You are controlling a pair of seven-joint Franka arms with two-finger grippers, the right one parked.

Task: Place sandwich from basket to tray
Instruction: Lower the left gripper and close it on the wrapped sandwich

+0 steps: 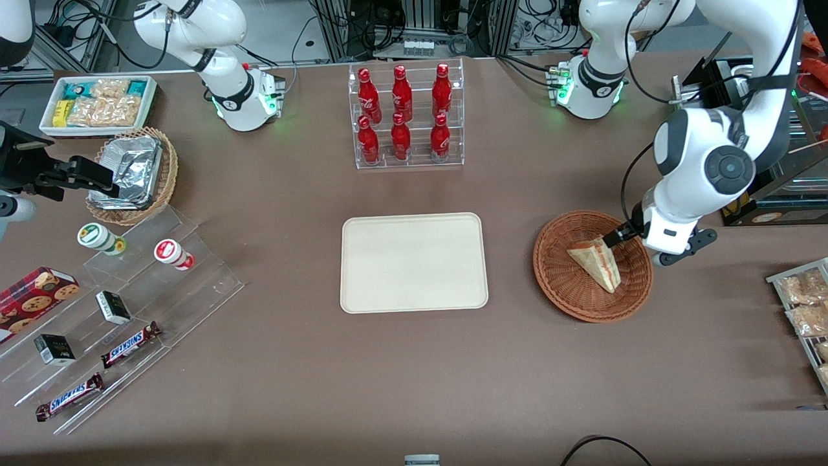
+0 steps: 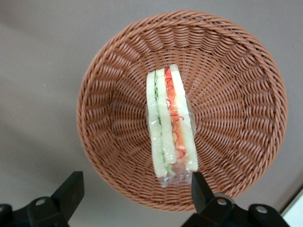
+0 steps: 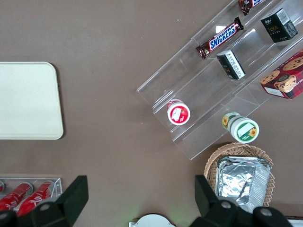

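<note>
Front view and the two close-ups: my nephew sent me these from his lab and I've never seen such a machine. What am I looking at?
Two white robot arms stand at a brown table. The wide picture looks at them from the front; each close-up comes from a camera on one arm's wrist, looking down past its pincer.

The working arm's pincer hangs open over a reddish wicker basket, its fingers still high above and to one side of a wrapped triangular sandwich lying inside. It holds nothing yet.

Beside the basket, mid-table, lies the cream tray, where the sandwich is meant to go. Around stand red bottles in a clear rack, chocolate bars on clear steps, and a lighter basket of foil packets.
</note>
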